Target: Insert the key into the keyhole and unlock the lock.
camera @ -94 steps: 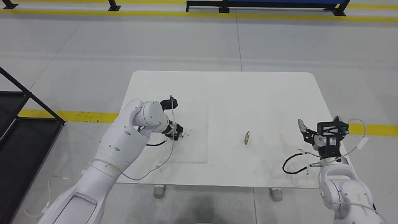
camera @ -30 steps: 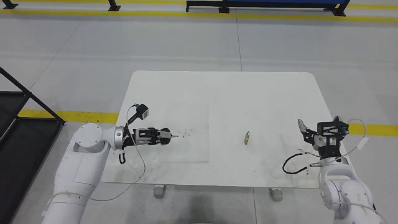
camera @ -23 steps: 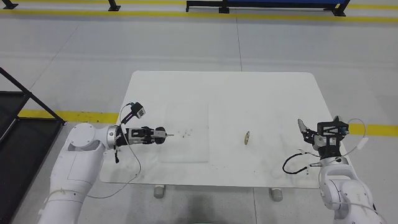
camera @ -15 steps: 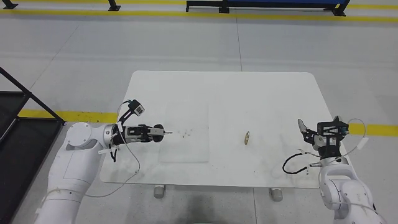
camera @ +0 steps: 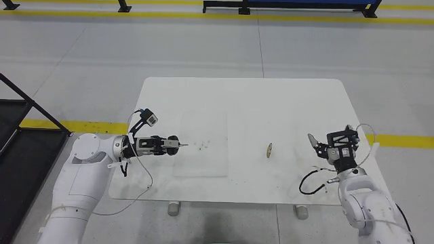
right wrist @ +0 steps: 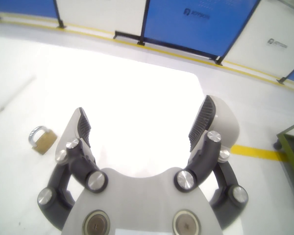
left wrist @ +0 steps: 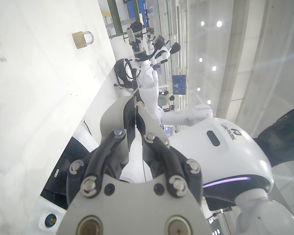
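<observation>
**Top and wrist views.** The lock (camera: 269, 150), with a brass body and a steel shackle, is standing upright on the table (camera: 285, 102), just toward 4 o'clock from its centre. Neither arm is touching it.

The left gripper (left wrist: 136, 113) is waiting well apart at the lock's 9 o'clock. Its jaws are pressing together on the key (left wrist: 134, 98), whose thin blade is pointing toward 3 o'clock.

The right gripper (right wrist: 144, 108) is hovering near the lock's 3 o'clock with its jaws spread wide, holding nothing.

**Step judged in hand:** securing the lock. The right jaws should be closing across the body's flat faces, clear of the shackle. That leaves the keyhole end, not discernible here, still facing down against the table, not toward the blade.
</observation>
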